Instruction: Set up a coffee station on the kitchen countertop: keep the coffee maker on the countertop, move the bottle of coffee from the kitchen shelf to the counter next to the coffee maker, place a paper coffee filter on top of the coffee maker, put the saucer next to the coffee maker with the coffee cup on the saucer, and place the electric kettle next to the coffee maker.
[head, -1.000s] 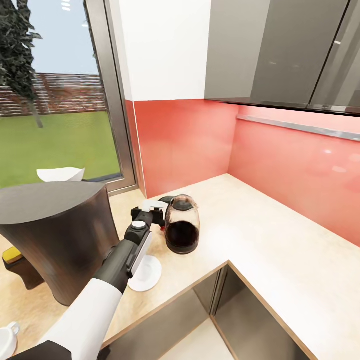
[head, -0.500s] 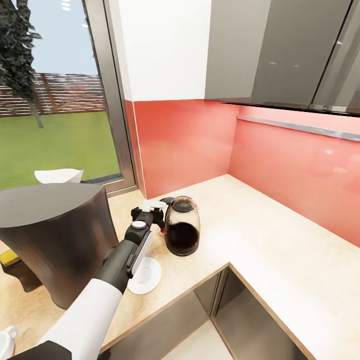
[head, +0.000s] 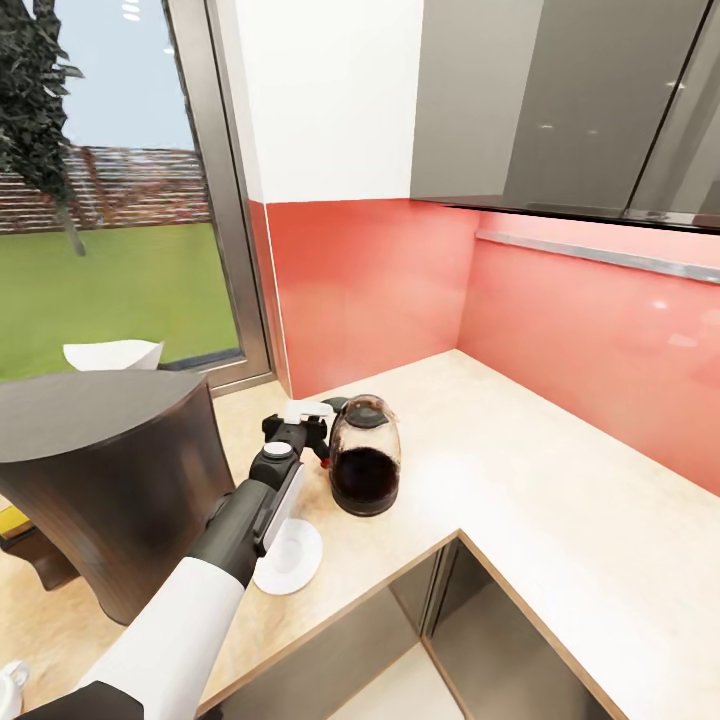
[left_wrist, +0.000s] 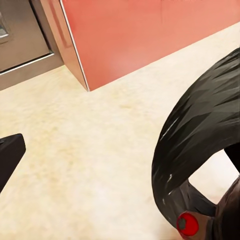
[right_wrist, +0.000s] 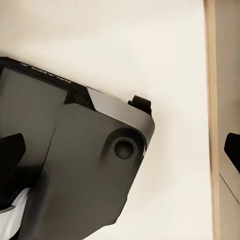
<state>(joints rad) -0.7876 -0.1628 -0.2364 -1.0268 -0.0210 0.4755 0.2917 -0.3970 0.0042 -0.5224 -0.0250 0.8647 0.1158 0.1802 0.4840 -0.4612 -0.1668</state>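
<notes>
L hand (head: 310, 432) is hovering at the electric kettle (head: 364, 455)'s 9 o'clock on the desk (head: 520, 490), grip state unclear; glass jug's looking fragile, slippery, so I'd be taking the black loop handle (left_wrist: 200, 135).

A pale beige tabletop (head: 560, 520) with a light wood edge runs along a coral-red wall and turns a corner, forming an L. A steel sink (head: 470, 620) is sunk into its near side. At the left stands the coffee maker (head: 110, 480), a tall dark grey cylinder with a flat top. Partly hidden just behind its base sits the bottle of coffee (head: 15, 525), dark with a sliver of yellow cap. Near the front edge lies the saucer (head: 295, 560), flat, round and white. Further back stands the electric kettle (head: 365, 455), clear glass with a black lid and dark base, apart from the saucer. A white coffee cup (head: 10, 678) peeks in at the lower left corner.
</notes>
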